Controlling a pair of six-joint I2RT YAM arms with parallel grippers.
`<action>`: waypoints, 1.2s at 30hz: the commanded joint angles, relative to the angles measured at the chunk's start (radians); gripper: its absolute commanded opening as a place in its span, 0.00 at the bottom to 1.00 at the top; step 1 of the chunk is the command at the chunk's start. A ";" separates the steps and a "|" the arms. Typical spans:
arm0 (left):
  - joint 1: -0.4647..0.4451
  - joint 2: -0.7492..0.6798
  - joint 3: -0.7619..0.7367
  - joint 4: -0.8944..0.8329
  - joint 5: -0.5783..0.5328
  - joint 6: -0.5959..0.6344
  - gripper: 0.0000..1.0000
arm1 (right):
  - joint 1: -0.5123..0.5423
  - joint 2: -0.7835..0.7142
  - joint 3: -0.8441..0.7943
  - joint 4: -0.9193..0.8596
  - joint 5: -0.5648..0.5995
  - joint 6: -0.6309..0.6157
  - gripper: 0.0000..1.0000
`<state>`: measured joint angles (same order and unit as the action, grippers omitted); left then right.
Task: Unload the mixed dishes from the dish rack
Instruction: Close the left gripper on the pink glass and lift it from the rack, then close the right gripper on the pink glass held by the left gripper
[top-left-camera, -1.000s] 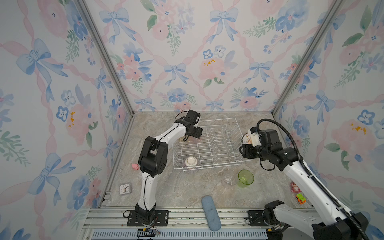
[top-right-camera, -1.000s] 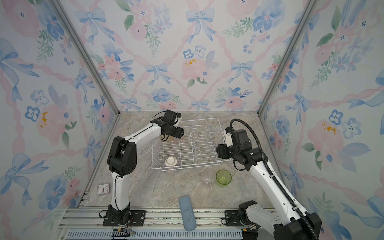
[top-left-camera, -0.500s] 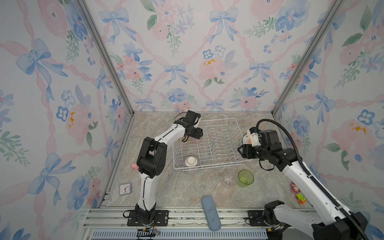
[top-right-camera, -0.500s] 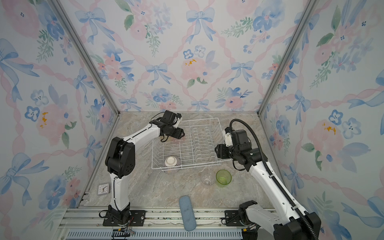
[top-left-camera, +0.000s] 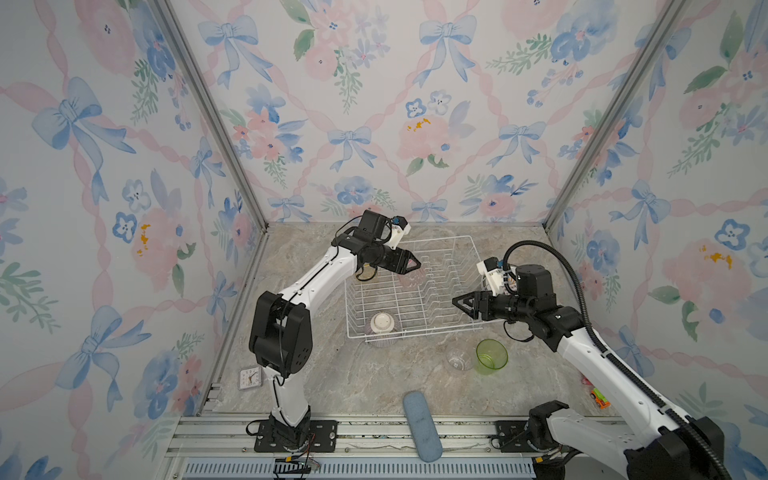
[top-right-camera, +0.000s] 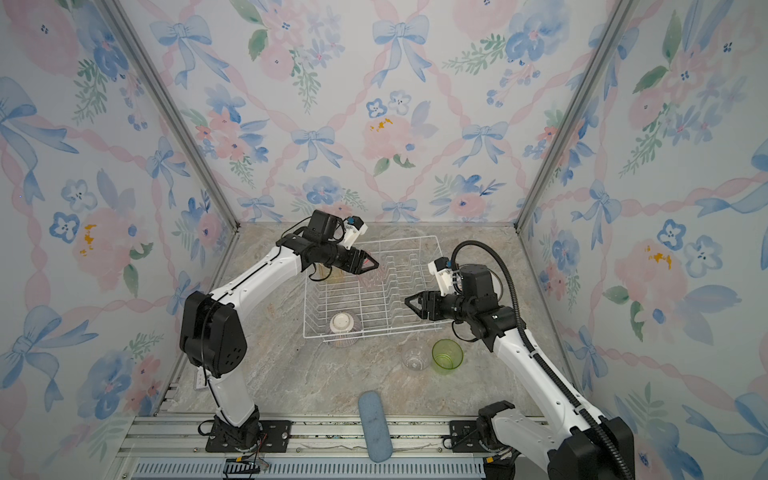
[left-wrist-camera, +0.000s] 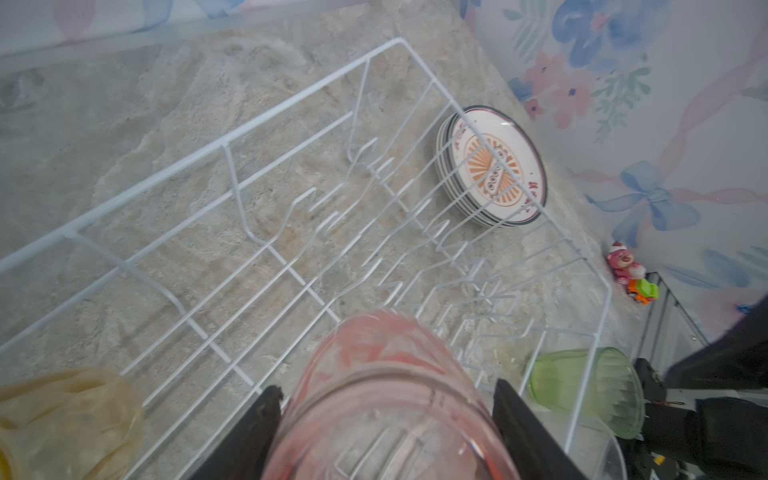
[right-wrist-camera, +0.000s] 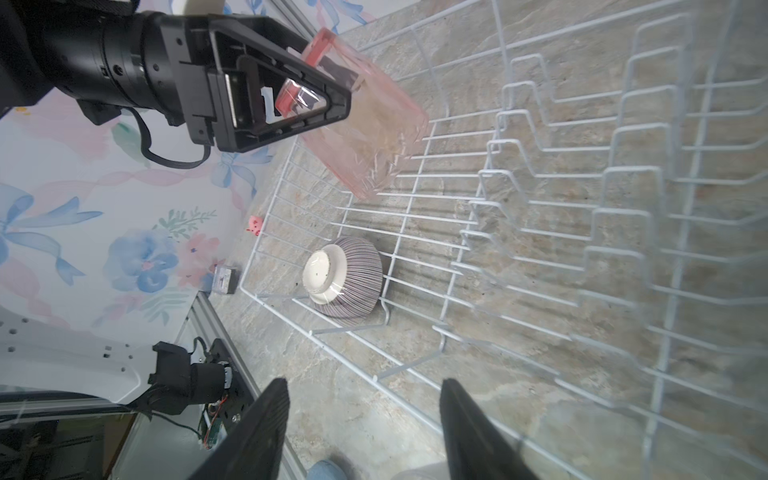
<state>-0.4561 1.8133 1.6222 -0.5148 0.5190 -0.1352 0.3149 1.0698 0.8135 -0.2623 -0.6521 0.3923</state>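
The white wire dish rack (top-left-camera: 440, 328) (top-right-camera: 374, 334) stands mid-table. My left gripper (top-left-camera: 415, 264) (top-right-camera: 374, 262) (left-wrist-camera: 386, 388) is shut on the pink tumbler (left-wrist-camera: 374, 353) (right-wrist-camera: 370, 129) near its base, holding it tilted over the rack's far left part. A yellow tumbler (top-left-camera: 368, 272) (left-wrist-camera: 70, 415) lies beside it in the rack. The striped bowl (top-left-camera: 381, 324) (right-wrist-camera: 349, 278) sits upside down in the rack's front left corner. My right gripper (top-left-camera: 457, 301) (top-right-camera: 409, 301) (right-wrist-camera: 365, 384) hangs open and empty over the rack's front right part. A stack of plates (left-wrist-camera: 490, 166) rests outside the rack's right side.
A green tumbler (top-left-camera: 491, 356) and a clear tumbler (top-left-camera: 459, 359) stand on the table in front of the rack. A blue-grey pad (top-left-camera: 422, 428) lies at the front edge, a small clock (top-left-camera: 250, 377) at the front left, small toys (top-left-camera: 598, 397) at the right wall.
My left gripper has closed on the pink tumbler and shifted right over the rack. My right gripper has moved left over the rack and narrowed slightly.
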 joint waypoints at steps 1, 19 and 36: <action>-0.004 -0.090 -0.031 0.052 0.207 -0.040 0.52 | -0.007 -0.028 -0.058 0.218 -0.151 0.106 0.55; -0.020 -0.294 -0.356 0.753 0.533 -0.462 0.52 | 0.045 -0.116 -0.184 0.833 -0.254 0.479 0.51; -0.075 -0.295 -0.395 0.868 0.532 -0.521 0.52 | 0.102 -0.008 -0.123 1.046 -0.203 0.550 0.44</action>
<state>-0.5236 1.5509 1.2350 0.2924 1.0340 -0.6365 0.4080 1.0531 0.6525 0.6819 -0.8742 0.9241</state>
